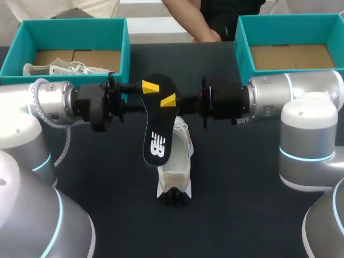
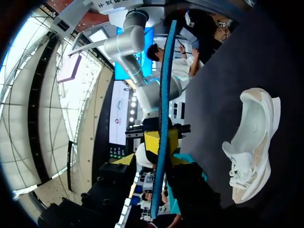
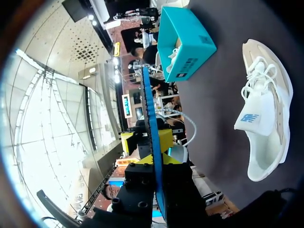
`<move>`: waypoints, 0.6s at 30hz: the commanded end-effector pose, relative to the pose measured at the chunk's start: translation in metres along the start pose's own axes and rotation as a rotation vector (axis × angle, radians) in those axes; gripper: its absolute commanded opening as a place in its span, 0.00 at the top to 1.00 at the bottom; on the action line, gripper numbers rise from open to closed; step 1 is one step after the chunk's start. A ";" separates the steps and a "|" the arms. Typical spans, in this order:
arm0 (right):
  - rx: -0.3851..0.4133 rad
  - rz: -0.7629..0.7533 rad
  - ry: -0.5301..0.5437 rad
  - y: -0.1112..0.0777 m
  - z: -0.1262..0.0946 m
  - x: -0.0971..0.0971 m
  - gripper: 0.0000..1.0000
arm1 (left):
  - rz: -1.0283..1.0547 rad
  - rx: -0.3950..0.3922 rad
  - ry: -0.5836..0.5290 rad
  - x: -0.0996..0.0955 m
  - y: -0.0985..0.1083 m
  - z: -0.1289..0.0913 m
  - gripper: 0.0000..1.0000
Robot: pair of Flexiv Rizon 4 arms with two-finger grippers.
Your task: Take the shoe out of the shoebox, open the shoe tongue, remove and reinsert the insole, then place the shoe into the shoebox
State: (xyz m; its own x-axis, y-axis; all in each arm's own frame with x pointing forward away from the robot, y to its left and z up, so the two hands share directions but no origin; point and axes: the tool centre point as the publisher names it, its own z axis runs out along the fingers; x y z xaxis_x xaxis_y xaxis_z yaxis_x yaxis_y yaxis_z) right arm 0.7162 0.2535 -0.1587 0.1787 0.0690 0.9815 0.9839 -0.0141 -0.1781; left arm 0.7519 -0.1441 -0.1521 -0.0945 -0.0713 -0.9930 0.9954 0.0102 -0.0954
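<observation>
Dark table (image 1: 242,215) spread out under everything, matte and plain. Up in the far-left corner there's a teal box (image 1: 124,48), open on top, with its brown cardboard floor (image 1: 102,56) showing. A second white shoe (image 1: 64,69) is tucked inside, against the box's near wall. Over at the far edge, near the middle, a person's hand (image 1: 207,36) sits right at the table's rim.

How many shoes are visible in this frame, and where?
2. One shoe is on the table beneath the insole; a second shoe lies inside the left teal box. The right teal box shows none, though its near wall could hide something.
</observation>
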 end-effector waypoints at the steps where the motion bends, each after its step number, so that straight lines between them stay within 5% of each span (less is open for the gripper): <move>1: -0.002 -0.001 -0.003 0.001 0.005 -0.001 1.00 | 0.001 -0.003 0.004 -0.001 -0.001 0.001 0.62; 5: 0.001 -0.005 -0.002 0.001 0.006 0.000 1.00 | -0.001 -0.004 0.012 0.000 0.000 0.001 0.66; 14: 0.003 -0.008 0.002 -0.001 0.006 0.001 1.00 | -0.013 0.000 0.037 0.007 -0.001 0.001 1.00; 18: 0.009 -0.015 0.005 -0.002 0.006 0.001 1.00 | -0.026 -0.001 0.042 0.008 -0.001 0.000 1.00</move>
State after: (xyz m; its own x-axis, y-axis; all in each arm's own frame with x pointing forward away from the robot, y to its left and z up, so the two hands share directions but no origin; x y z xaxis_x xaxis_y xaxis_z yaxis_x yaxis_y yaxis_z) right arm 0.7149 0.2559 -0.1558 0.1659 0.0650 0.9840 0.9861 -0.0061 -0.1659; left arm 0.7504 -0.1428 -0.1618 -0.1181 -0.0320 -0.9925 0.9929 0.0075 -0.1184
